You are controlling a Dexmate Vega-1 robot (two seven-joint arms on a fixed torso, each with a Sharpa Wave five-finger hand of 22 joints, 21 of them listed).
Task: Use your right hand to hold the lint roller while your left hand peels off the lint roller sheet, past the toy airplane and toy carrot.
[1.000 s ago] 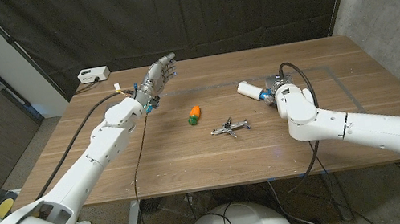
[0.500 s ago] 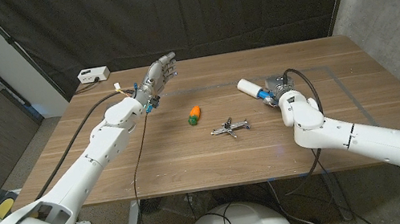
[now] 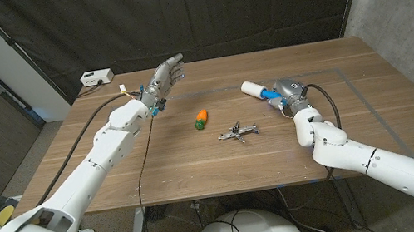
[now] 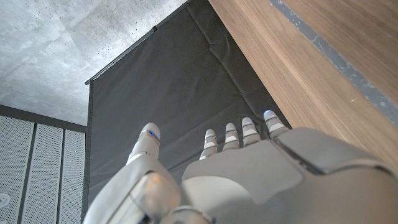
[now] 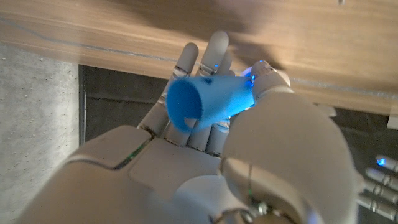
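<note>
right hand [image 3: 286, 93] around lint roller [image 3: 258, 91]

The lint roller [image 3: 260, 90], white with a blue handle [image 5: 205, 102], is sitting tilted in the right hand [image 3: 291, 93]. The orange carrot [image 3: 201, 118] and grey airplane [image 3: 238, 132] are lying mid-table.

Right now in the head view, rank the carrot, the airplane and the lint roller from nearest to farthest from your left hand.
From the left hand:
1. Toy carrot, nearest, mid-table.
2. Toy airplane, just beyond the carrot, toward the right.
3. Lint roller, farthest, held by the right hand.
</note>
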